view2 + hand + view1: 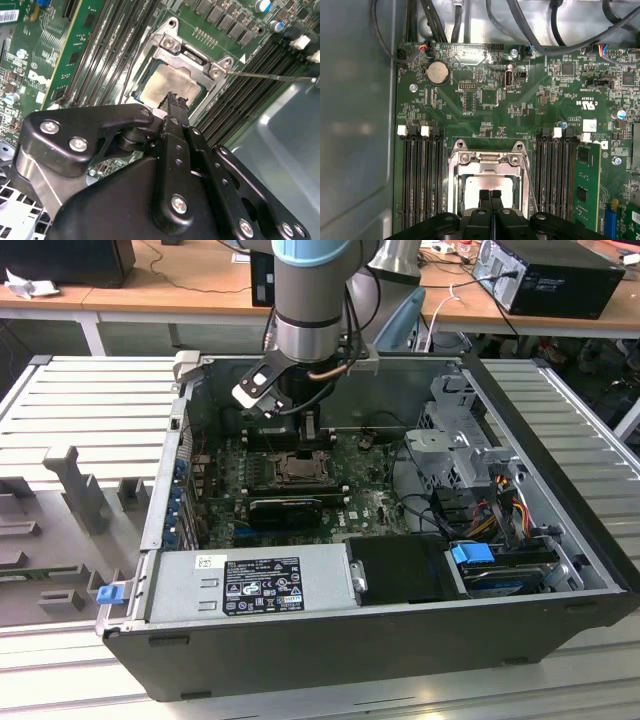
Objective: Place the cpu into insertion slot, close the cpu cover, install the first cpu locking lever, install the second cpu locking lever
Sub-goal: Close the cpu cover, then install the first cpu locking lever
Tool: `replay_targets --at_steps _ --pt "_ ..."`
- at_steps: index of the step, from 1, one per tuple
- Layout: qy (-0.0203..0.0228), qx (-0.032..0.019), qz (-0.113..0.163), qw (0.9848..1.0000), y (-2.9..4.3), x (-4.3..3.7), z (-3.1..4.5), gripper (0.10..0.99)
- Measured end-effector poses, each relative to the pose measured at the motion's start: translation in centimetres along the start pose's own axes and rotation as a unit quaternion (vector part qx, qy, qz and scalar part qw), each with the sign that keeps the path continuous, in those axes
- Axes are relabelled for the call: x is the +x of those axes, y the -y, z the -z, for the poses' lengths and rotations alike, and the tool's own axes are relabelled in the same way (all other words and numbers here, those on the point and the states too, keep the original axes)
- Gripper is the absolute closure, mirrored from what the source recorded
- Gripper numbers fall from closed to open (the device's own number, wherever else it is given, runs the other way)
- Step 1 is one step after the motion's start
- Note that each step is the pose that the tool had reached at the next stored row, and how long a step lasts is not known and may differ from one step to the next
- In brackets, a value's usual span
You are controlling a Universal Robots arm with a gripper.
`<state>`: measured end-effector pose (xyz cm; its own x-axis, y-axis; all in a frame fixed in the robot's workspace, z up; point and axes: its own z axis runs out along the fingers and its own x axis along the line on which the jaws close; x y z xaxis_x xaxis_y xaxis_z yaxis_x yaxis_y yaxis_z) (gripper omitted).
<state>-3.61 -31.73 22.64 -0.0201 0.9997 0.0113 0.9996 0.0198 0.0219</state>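
The cpu (475, 186) lies pale face up inside the insertion slot (300, 468), near the middle of the green board (495, 115) in the open computer case (560, 440). The cpu cover (487, 159), a grey frame with a square window, appears to lie flat around the chip, with its two-screw end on the side toward the coin cell (438, 73).

The gripper (490, 193) hangs directly over the chip's face, fingers pressed together and carrying nothing. From both wrist views I cannot tell whether the tips touch the metal or hover just off it. The chip sits straight below the fingertips, so I judge that any contact runs along the vertical. The chip is square, with no long axis, and its edges run parallel to the memory slots (422, 175) that flank the socket on both sides.

A thin wire lever (270, 76) runs out from one corner of the frame and seems to stand off from it. I read it as unlatched, but I cannot be sure.

Room for moving is tight sideways. In the exterior view the black finned card (285, 508) sits just beside the socket, while the case walls are well apart from it. The free space is upward.
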Motion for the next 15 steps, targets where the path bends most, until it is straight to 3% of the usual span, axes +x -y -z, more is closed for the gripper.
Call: replay_targets --at_steps 5,13,15 --pt "0.0 0.0 0.0 1.0 0.66 0.01 0.02 0.98" --pt "0.0 0.0 0.0 1.0 0.73 0.02 0.87 0.98" --pt "0.0 0.0 0.0 1.0 0.71 0.03 1.49 0.98"
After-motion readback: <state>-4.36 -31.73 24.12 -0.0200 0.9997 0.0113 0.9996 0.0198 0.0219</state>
